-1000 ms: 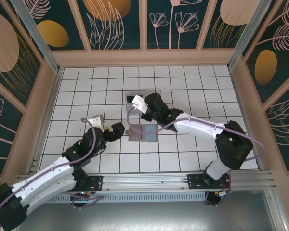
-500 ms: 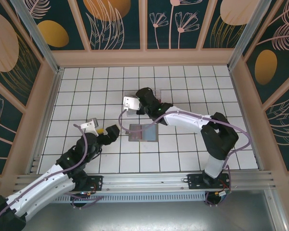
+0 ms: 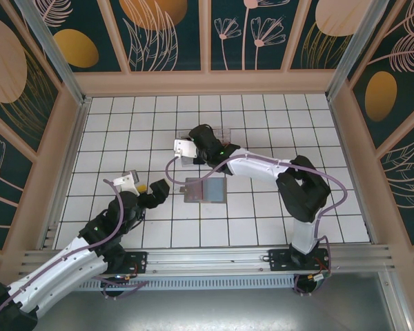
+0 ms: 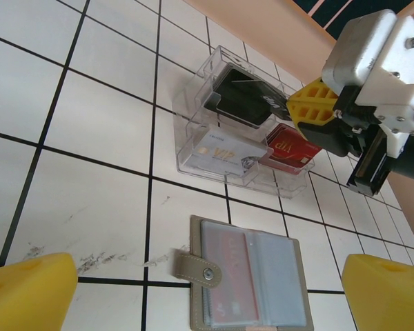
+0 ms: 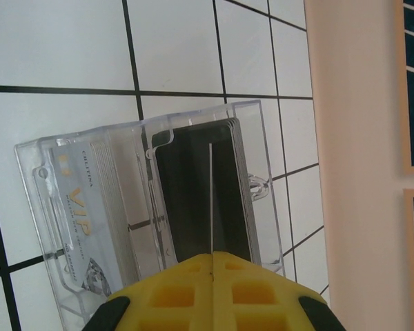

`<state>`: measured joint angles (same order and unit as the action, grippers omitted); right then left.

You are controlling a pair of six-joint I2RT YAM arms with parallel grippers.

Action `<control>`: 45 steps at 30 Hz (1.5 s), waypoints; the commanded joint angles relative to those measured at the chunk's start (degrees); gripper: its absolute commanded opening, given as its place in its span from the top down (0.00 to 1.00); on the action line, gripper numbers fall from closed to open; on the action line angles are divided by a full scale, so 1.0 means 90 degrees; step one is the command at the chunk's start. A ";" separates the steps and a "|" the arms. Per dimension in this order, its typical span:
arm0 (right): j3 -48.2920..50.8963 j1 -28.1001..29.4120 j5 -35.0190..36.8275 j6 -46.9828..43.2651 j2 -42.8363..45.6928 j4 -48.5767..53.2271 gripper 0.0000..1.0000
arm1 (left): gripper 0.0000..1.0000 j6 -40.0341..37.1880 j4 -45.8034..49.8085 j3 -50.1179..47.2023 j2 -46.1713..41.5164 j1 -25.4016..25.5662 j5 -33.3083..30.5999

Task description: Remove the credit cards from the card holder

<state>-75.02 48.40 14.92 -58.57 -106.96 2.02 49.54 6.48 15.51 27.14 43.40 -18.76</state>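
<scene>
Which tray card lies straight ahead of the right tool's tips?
The black card, in line with the right tool; the silver card and red card lie off to the side.

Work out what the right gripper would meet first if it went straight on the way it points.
Probably the black card in the clear tray: the right gripper, jaws shut on a thin edge-on card, points straight at it.

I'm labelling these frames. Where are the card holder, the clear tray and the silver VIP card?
card holder [image 4: 252, 276], left wrist view, centre between its pockets.
clear tray [image 4: 183, 141], left wrist view, bare left end.
silver VIP card [image 4: 228, 148], left wrist view, printed face.
</scene>
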 commanded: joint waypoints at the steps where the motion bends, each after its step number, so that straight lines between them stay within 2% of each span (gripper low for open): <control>1: -0.0269 -0.0105 -0.0105 0.0053 -0.0160 0.0127 1.00 | 0.01 -0.0160 0.0053 -0.0073 -0.0046 -0.0008 -0.0155; 34: -0.0791 -0.0143 -0.0129 0.0340 -0.0702 0.0122 1.00 | 0.02 -0.0212 0.0039 -0.0140 -0.0023 -0.0008 -0.0232; 45: -0.0794 -0.0256 0.0048 0.0383 -0.0829 -0.0074 0.95 | 0.01 -0.0240 0.0039 -0.0131 -0.0031 -0.0007 -0.0219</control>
<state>-80.55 47.07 13.76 -56.42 -112.68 2.24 48.42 6.50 14.96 27.14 43.40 -20.03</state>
